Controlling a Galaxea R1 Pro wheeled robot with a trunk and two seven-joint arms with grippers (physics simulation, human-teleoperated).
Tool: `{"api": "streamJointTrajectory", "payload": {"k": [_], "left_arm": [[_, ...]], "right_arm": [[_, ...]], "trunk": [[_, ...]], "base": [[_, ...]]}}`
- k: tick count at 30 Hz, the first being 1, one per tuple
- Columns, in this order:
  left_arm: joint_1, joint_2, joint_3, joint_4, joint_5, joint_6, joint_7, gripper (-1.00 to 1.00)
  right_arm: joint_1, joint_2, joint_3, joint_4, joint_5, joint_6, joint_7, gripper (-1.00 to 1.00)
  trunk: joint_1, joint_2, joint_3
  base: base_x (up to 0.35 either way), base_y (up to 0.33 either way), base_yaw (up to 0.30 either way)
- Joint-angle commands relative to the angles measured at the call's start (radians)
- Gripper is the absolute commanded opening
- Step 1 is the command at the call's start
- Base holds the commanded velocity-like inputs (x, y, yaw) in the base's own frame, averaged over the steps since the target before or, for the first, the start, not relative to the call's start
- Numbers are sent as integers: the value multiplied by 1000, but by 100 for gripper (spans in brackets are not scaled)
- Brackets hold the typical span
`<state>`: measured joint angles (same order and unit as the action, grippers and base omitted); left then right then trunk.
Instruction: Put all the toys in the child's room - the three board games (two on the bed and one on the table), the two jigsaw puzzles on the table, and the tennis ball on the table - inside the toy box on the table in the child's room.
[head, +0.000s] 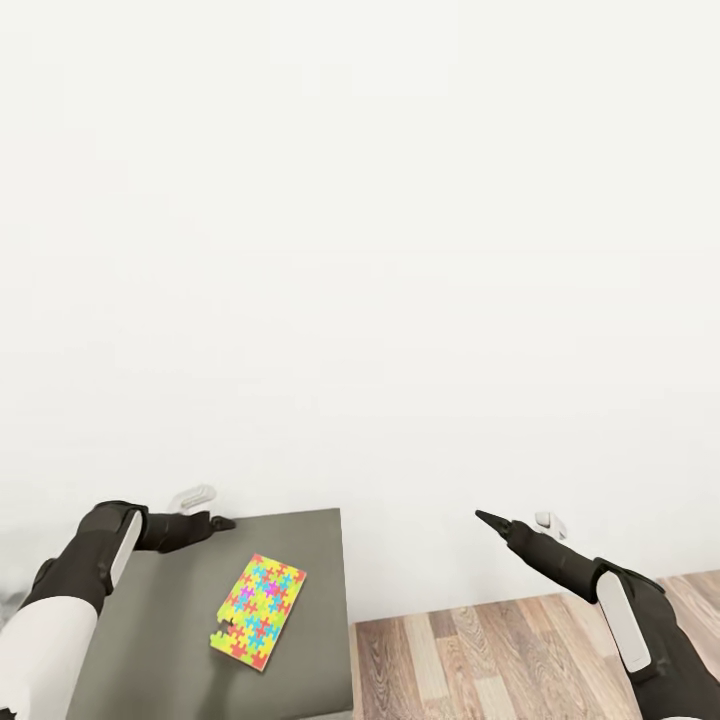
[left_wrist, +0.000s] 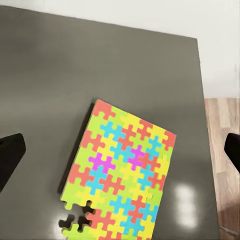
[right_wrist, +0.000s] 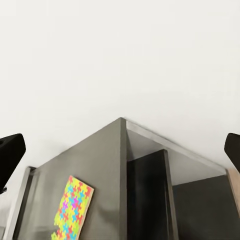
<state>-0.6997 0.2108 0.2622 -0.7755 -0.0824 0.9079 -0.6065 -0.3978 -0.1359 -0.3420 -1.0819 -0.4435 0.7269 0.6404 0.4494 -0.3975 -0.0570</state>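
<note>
While left tool hovers spread over worktop | jigsaw puzzle flat below it | right tool spread, beside worktop

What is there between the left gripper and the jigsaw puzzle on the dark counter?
Nothing: in the head view only bare dark counter lies between the left gripper and the jigsaw puzzle.

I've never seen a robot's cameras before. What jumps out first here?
The bright jigsaw puzzle, a flat patchwork of yellow, green, pink, blue and orange, lies alone on the dark-grey counter with a notch missing at one corner. Behind it rises a bare white wall, and wood-plank floor shows beside the counter.
</note>
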Motion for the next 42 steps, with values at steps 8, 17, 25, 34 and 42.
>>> {"api": "streamJointTrajectory", "payload": {"k": [8, 17, 25, 34, 42], "left_arm": [[-2, 4, 2, -1, -17, -31, -111, 100], [-4, 6, 2, -1, -19, -55, -126, 100], [-4, 8, 2, 27, -20, -81, -127, 100], [-4, 4, 2, 38, -20, -107, -127, 100], [-4, 1, 1, 41, -20, -124, -127, 100]], "right_arm": [[-1, 1, -2, 0, -3, 6, 4, 100], [-1, 1, -2, 0, -3, 6, 5, 100], [-1, 2, -2, 0, -3, 6, 5, 100], [-1, 0, -2, 0, -3, 6, 6, 100], [0, 0, -2, 0, -3, 6, 7, 100]], "trunk": [[1, -2, -16], [1, -2, -30], [1, -2, -43], [1, -2, -58], [1, -2, -71]], "base": [[0, 0, 0], [0, 0, 0], [0, 0, 0], [0, 0, 0], [0, 0, 0]]}}
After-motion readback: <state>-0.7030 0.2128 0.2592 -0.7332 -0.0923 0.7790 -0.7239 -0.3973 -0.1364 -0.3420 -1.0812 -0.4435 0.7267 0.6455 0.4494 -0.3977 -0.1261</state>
